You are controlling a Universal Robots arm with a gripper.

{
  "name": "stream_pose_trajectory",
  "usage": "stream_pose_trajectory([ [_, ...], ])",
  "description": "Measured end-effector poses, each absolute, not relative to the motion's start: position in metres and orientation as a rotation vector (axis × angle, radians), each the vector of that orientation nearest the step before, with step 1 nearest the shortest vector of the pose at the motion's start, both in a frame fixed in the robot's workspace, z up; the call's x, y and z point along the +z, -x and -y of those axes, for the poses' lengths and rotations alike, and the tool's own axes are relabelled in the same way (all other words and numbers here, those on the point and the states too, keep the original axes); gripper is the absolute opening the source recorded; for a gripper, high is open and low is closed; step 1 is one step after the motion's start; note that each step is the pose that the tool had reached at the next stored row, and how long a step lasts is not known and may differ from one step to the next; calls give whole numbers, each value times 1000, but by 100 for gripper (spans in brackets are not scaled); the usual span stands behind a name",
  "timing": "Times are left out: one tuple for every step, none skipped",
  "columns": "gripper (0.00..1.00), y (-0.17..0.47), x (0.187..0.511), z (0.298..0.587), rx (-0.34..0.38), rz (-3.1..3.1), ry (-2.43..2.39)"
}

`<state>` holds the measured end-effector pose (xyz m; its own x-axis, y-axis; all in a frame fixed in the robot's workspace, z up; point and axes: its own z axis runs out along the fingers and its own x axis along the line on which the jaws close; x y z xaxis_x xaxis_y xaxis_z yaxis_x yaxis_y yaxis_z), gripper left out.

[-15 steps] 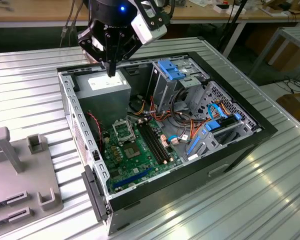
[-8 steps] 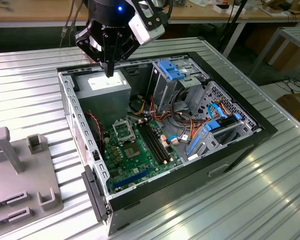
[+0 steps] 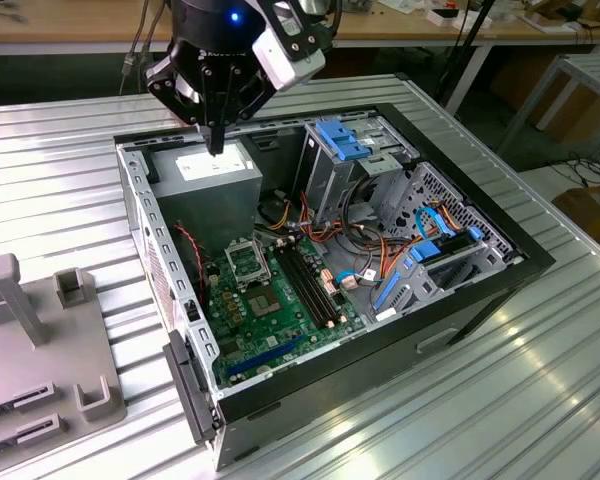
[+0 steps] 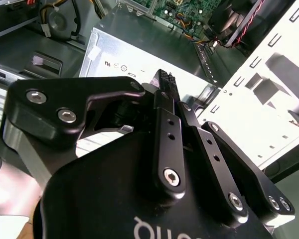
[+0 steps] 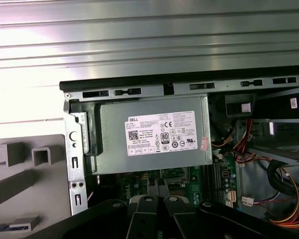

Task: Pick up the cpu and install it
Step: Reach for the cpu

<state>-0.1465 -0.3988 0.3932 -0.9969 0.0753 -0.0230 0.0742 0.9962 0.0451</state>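
On the ribbed silver metal table [image 3: 70, 140], lying on its side with the open face up, a black-rimmed computer case [image 3: 380, 372] near the middle. At the exterior view's left, near the case but apart from it, a flat grey fixture plate [image 3: 30, 365] resting on the slats, with a tall post [image 3: 5, 295] and small hollow blocks [image 3: 72, 285] upright on it. In the first wrist view, bare slats [image 5: 139, 45] beyond the case's far rim.

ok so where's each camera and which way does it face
exterior view: off the arm, looking down into the open computer case; claw above the power supply
second wrist view: on the arm, looking along the claw at the power supply
first wrist view: on the arm, facing the labelled power supply; claw shows
shared: claw and power supply in all
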Motion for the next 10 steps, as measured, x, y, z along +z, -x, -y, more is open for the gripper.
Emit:
stream_pose_trajectory([
  [11, 147, 393, 399, 69, -3114, -117],
  [11, 147, 393, 399, 69, -3114, -117],
  [11, 148, 393, 399, 69, -3114, -117],
  [11, 149, 393, 399, 69, -3114, -117],
  [11, 150, 393, 399, 69, -3114, -117],
  [11, 150, 393, 399, 69, -3114, -117],
  [11, 151, 393, 399, 69, -3114, -117],
  [11, 151, 393, 399, 69, -3114, -117],
  [11, 152, 393, 399, 69, -3114, -117],
  [11, 152, 393, 399, 69, -3114, -117],
])
